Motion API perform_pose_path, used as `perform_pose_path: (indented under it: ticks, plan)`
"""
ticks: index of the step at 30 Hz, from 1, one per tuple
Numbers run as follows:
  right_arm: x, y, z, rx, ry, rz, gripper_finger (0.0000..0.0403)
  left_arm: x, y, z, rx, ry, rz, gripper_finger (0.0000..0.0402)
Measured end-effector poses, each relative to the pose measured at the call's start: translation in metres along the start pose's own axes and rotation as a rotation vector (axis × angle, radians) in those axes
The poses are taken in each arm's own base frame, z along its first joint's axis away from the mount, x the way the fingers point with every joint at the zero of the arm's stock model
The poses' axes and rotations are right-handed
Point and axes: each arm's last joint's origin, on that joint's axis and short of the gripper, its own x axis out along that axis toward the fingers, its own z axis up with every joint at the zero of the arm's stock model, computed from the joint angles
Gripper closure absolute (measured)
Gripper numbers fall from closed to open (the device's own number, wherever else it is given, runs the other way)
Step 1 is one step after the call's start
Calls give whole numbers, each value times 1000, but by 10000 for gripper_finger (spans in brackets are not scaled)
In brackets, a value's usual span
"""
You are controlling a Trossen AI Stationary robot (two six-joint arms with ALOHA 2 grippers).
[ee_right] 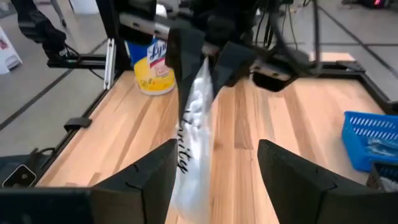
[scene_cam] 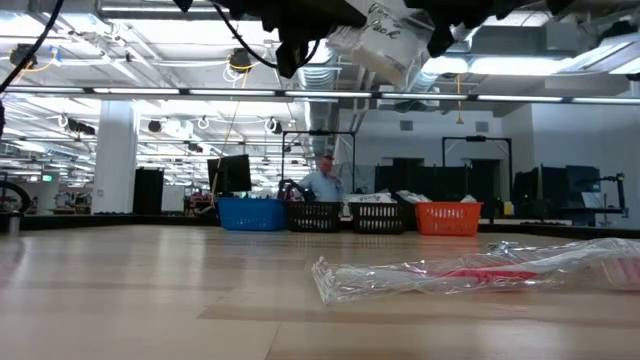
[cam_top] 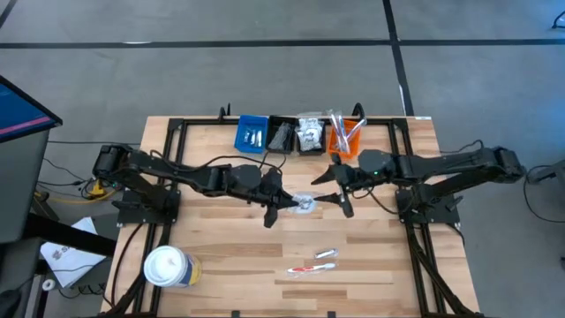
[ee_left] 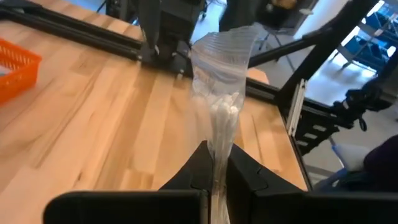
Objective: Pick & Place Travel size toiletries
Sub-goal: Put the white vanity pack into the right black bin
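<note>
My left gripper (cam_top: 282, 205) is shut on a clear sachet of white cotton swabs (cam_top: 305, 205), above the table's middle. My right gripper (cam_top: 340, 198) is open and faces it from the right. In the right wrist view the sachet's free end (ee_right: 189, 149) reaches between the open fingers (ee_right: 146, 180), close to one; whether it touches that finger I cannot tell. Two wrapped toiletries, a small white one (cam_top: 327, 254) and a red toothbrush packet (cam_top: 309, 269), lie flat on the wood nearer the near edge. The low view shows the toothbrush packet (scene_cam: 470, 272) close up. My left gripper pinches the sachet between its two fingers (ee_left: 199, 171), at one narrow end (ee_left: 216, 158). The fingers come level from the table's left and lie along the sachet. The sachet sticks out past the fingertips toward the right gripper and is lifted clear of the table (scene_cam: 385, 40).
Four small bins stand in a row at the far edge: blue (cam_top: 252, 134), black (cam_top: 281, 135), black (cam_top: 310, 132) and orange (cam_top: 346, 138), each with items inside. A white tub with a yellow label (cam_top: 168, 267) stands near the left near corner. Bare wood lies between the arms and the bins.
</note>
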Motion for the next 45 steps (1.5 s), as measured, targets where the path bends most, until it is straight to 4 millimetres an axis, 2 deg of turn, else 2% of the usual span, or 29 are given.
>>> perform_pose_path:
  ticks: [5, 11, 15, 21, 23, 26, 31, 35, 40, 45]
  plan:
    - [13, -1, 2, 2, 50, 0, 191, 3, 7, 0, -21, -3, 18, 394]
    - [15, -2, 6, 5, 76, 0, 216, 5, 9, -1, -31, 8, 27, 393]
    - [13, -1, 5, 7, 87, 0, 264, 5, 10, -2, -31, 13, 29, 393]
    - [13, -4, 4, 12, 102, -10, 379, 5, 9, -2, -9, 12, 28, 385]
    - [12, -7, 3, 7, 108, -28, 394, 5, 8, -2, -3, 12, 25, 374]
    - [7, -12, 4, -26, 113, -113, 391, 2, 7, 1, -5, -1, 21, 349]
    - [-6, -32, 6, -50, 120, -257, 399, -12, 6, 11, -53, -68, 106, 314]
    - [-16, -54, 5, -64, 133, -345, 401, -22, 5, 8, -56, -97, 222, 303]
    - [-24, -93, -1, -155, 182, -477, 402, -37, 5, 7, -79, -140, 254, 301]
    - [-26, -133, -9, -94, 255, -529, 402, -45, 5, 3, -77, -157, 276, 301]
